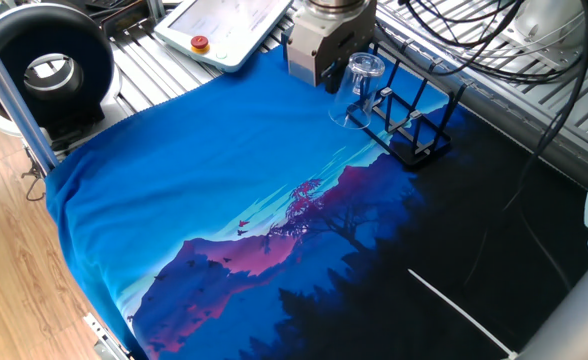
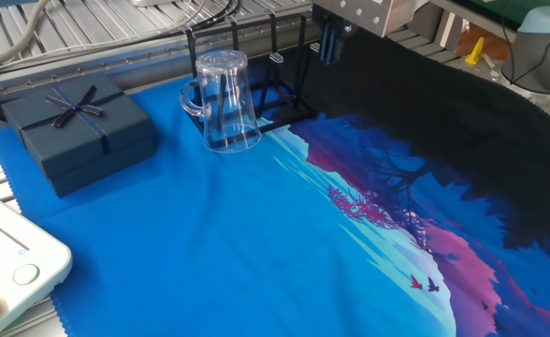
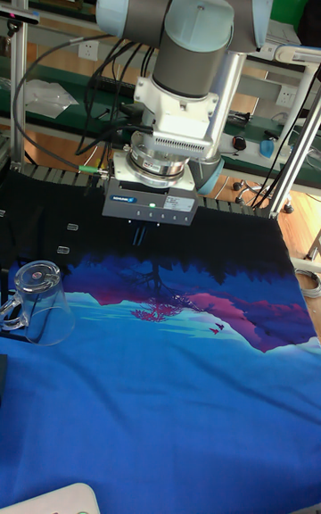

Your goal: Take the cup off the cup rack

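Observation:
The cup (image 2: 224, 101) is a clear glass mug standing mouth-down on the blue cloth, its handle pointing left. It sits right at the near end of the black cup rack (image 2: 280, 70); I cannot tell whether a peg reaches inside it. From the opposite side, the cup (image 1: 358, 90) stands in front of the cup rack (image 1: 412, 120). My gripper (image 1: 329, 80) hangs just left of the cup, fingers close together and holding nothing. It shows as the gripper (image 2: 329, 42) behind the rack, and as the gripper (image 3: 143, 233) well right of the cup (image 3: 43, 300).
A dark navy box with a bow (image 2: 79, 131) lies left of the cup. A white teach pendant (image 1: 224, 25) rests at the table's back edge. A black round unit (image 1: 49, 65) stands off the corner, and cables (image 1: 474, 45) hang above the rack.

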